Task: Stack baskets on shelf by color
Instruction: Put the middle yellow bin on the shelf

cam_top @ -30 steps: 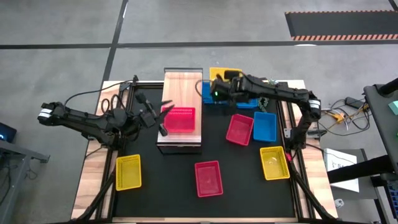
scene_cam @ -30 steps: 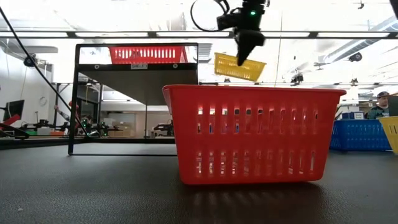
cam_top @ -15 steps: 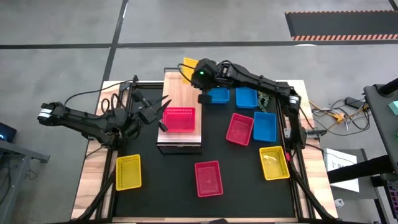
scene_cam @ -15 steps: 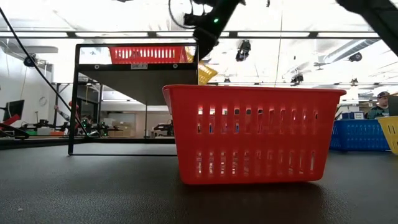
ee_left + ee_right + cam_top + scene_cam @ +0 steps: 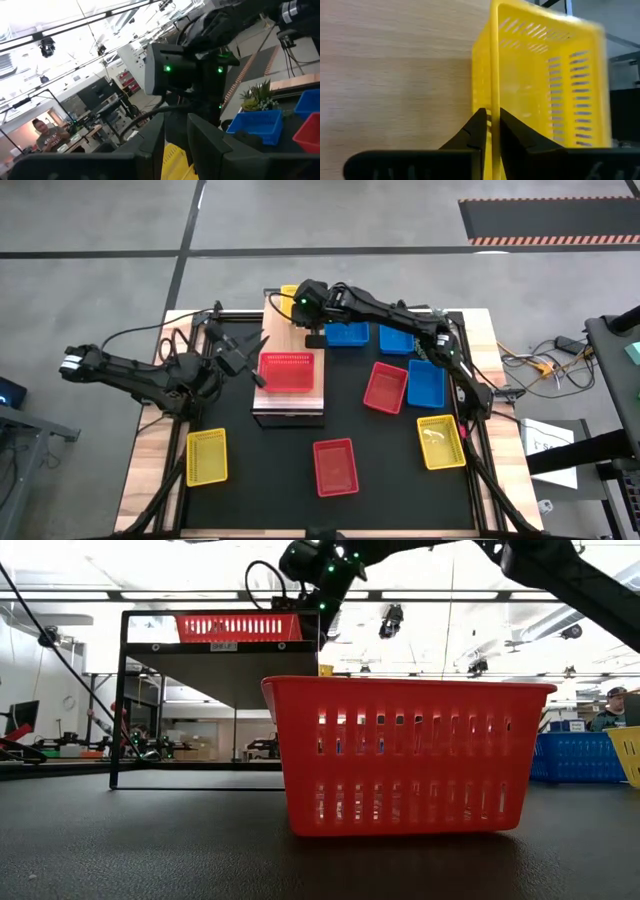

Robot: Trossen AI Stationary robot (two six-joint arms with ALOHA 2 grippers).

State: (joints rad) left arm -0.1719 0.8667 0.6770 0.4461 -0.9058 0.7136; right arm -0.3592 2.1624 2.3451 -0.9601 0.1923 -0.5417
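Observation:
The shelf (image 5: 290,405) has a wood-grain top. One red basket (image 5: 287,371) sits flat on the middle of it and also shows as the red basket (image 5: 238,628) in the low view. My right gripper (image 5: 297,300) hovers over the shelf's far end, shut on a yellow basket (image 5: 289,289). My left gripper (image 5: 258,361) is open at the shelf's left side, next to the red basket, touching nothing. The left wrist view shows the right gripper (image 5: 175,125) above a strip of the yellow basket (image 5: 172,156). My right gripper (image 5: 491,125) pinches one side wall (image 5: 493,95) of the yellow basket at its rim, one finger inside and one outside. The basket reaches forward from the fingers over the wood plank (image 5: 395,65). I cannot tell whether its bottom touches the plank.
On the black tabletop lie three blue baskets (image 5: 350,334), (image 5: 397,337), (image 5: 426,382), two red baskets (image 5: 385,387), (image 5: 335,466) and two yellow baskets (image 5: 441,441), (image 5: 206,456). The near red basket (image 5: 410,755) fills the low view. Bare plank shows at the shelf's near end.
My right gripper has carried the yellow basket from above the blue baskets toward the table's left, and now holds it over the shelf's far end. My left gripper has shifted a little toward the far edge, staying open.

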